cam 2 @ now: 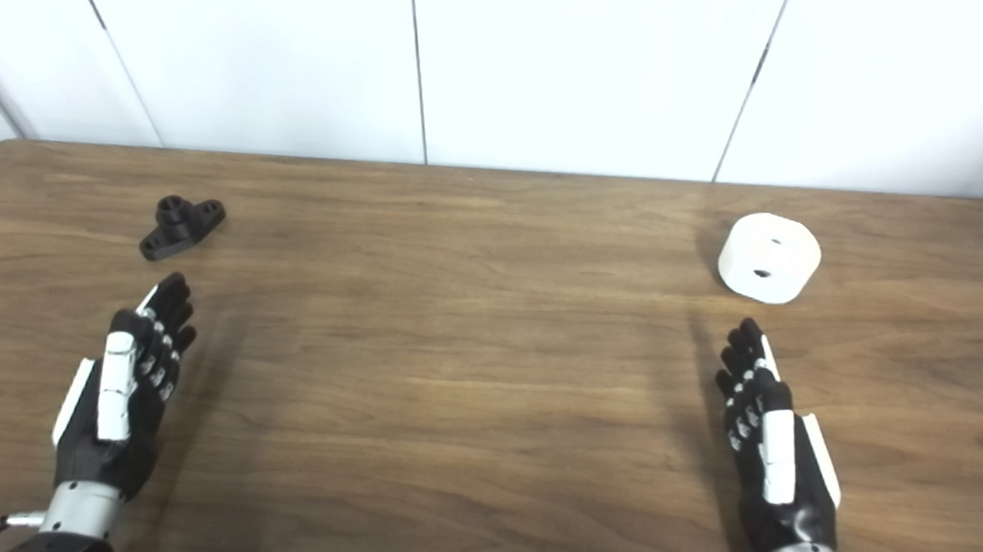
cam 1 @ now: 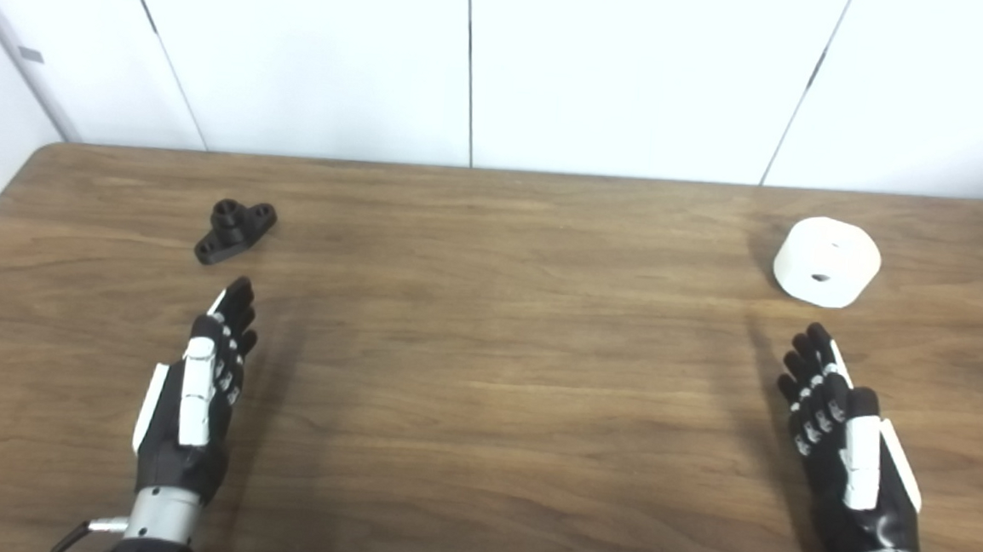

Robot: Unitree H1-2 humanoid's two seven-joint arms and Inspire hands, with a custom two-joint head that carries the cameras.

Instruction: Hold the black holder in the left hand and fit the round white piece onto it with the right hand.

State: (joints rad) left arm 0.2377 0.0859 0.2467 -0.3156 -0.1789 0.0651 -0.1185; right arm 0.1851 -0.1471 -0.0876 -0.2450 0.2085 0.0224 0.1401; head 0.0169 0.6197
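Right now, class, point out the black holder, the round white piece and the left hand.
black holder (cam 1: 236, 231): left eye view, middle of its body.
round white piece (cam 1: 827, 261): left eye view, flat face.
left hand (cam 1: 199, 390): left eye view, back of hand.

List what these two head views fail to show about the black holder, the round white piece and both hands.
- Small black plastic holder: hole depth too small to read in both views.
- Round white cylindrical piece: underside hidden against the wooden table.
- Left hand, right hand: palms face inward; forearms cut off by the bottom edge.
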